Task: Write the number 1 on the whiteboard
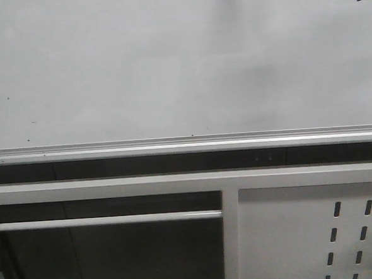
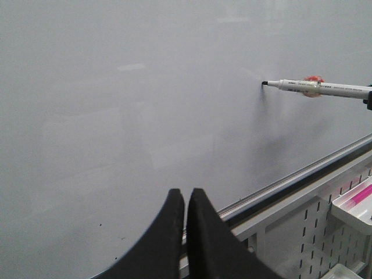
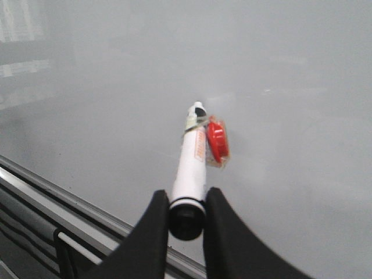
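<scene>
White slotted metal panel (image 1: 293, 234), pink-filled tray (image 2: 354, 203).

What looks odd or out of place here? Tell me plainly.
A red disc is strapped to the side of the marker held in the right pincer; its purpose is unclear. A few tiny black specks mark the whiteboard. No stroke shows yet.

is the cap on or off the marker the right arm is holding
Off. The marker in the right gripper shows its bare black tip, at the whiteboard.
</scene>
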`<move>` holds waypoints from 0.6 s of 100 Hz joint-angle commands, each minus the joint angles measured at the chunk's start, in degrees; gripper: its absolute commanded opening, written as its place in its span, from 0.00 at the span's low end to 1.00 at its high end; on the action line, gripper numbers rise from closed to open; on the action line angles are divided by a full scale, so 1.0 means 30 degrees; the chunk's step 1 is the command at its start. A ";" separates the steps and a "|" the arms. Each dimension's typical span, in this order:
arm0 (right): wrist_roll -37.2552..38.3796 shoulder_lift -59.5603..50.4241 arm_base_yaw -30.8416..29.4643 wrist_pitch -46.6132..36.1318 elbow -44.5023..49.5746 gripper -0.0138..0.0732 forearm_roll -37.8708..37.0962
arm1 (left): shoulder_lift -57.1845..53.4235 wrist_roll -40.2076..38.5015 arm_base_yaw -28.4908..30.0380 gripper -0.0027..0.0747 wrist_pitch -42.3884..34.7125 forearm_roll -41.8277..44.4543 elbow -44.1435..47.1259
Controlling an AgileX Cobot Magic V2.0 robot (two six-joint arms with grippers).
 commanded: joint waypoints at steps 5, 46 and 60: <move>-0.0245 0.0324 0.0034 -0.1739 -0.0654 0.10 0.0037 | 0.0175 -0.0147 0.0031 0.01 -0.0834 0.0260 -0.0531; -0.0245 0.1894 0.0034 -0.1894 -0.0654 0.10 0.0068 | 0.0175 -0.0147 0.0031 0.01 -0.0834 0.0260 -0.0531; -0.0245 0.1888 0.0034 -0.1711 -0.0616 0.10 0.0107 | 0.0175 -0.0147 0.0031 0.01 -0.0834 0.0260 -0.0531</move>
